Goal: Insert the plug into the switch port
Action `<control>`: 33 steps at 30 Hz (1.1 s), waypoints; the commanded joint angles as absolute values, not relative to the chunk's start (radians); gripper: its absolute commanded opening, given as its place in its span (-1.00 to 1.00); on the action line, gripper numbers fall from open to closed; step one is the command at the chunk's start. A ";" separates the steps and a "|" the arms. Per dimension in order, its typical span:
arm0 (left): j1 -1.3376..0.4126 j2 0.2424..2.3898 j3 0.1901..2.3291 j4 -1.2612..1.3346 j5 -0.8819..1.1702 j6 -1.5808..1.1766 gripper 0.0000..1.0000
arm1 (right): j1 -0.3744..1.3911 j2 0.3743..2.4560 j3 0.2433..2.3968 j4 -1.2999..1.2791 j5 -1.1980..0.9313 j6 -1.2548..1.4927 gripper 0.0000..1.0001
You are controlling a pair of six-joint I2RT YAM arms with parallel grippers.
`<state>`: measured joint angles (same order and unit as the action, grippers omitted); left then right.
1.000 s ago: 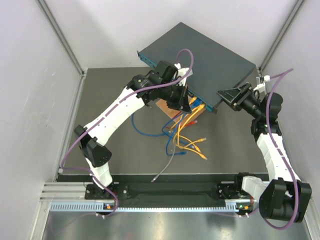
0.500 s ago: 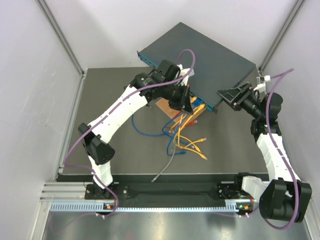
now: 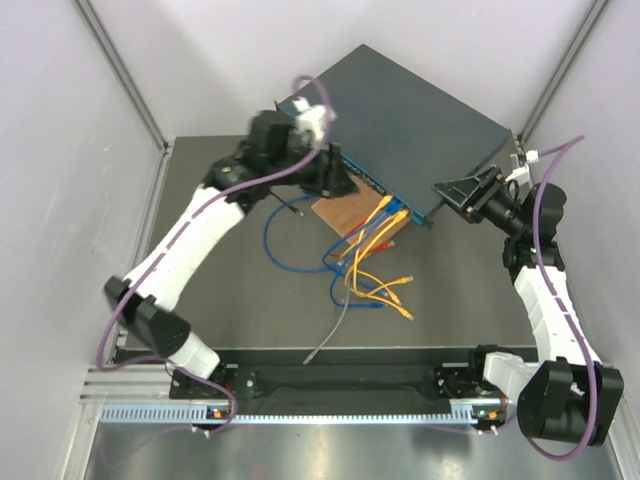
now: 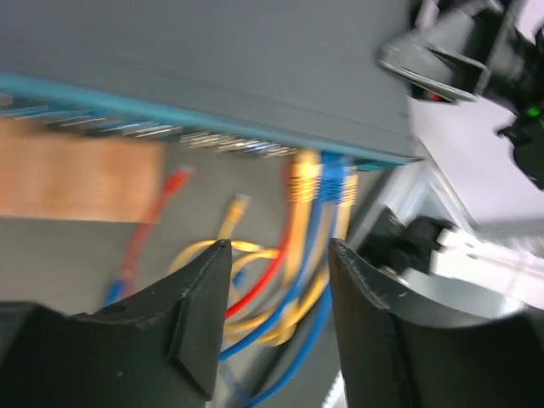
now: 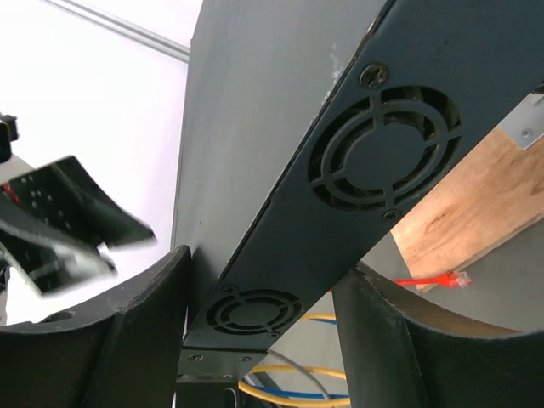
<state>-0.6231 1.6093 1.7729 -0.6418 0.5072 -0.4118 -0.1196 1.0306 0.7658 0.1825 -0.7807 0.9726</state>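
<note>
Holds left black two-finger gripper (image 4: 279, 255) parted, empty; clamps flat teal-grey metal switch box (image 5: 280, 127) between fingers of right black two-finger gripper (image 5: 262, 280).

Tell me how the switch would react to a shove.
The switch looks like a rigid metal box, probably heavy for its size. Its front is held up above the wooden board, so it may rock or slide unless braced.

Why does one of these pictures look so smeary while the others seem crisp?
Left wrist view: motion blur smears the switch, the wooden board and the plugged cables. Right wrist view: the switch's fan grilles are sharp, though the background top left is washed out white. Top external view: evenly lit, mostly crisp.
</note>
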 commanded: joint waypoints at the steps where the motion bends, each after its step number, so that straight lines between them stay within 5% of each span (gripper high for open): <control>1: -0.516 1.428 1.697 -0.525 0.476 -0.321 0.15 | -0.121 1.028 0.837 0.223 -0.905 0.856 -0.06; 5: -0.335 1.290 1.539 -0.574 0.446 -0.354 0.23 | -0.158 1.008 0.857 0.140 -0.913 0.810 0.72; 8: -0.131 1.249 1.422 -0.629 0.474 -0.371 0.26 | -0.189 0.993 0.890 0.057 -0.914 0.731 0.99; 11: 0.114 1.262 1.322 -0.647 0.531 -0.351 0.28 | -0.221 0.979 0.931 -0.036 -0.916 0.660 0.99; 15: 0.181 1.362 1.278 -0.615 0.465 -0.197 0.29 | -0.274 0.963 0.991 -0.130 -0.936 0.580 1.00; 26: 0.166 2.042 1.713 -0.717 0.554 0.058 0.04 | -0.368 0.974 1.077 -0.241 -1.005 0.500 1.00; 33: 0.040 2.148 1.773 -0.680 0.515 0.143 -0.19 | -0.397 0.992 1.083 -0.265 -1.015 0.480 1.00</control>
<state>0.1177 2.1807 1.7531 -0.6922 0.5007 0.0551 -0.3729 0.9905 1.0363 -0.2523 -0.9943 0.5179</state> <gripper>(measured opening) 0.423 0.996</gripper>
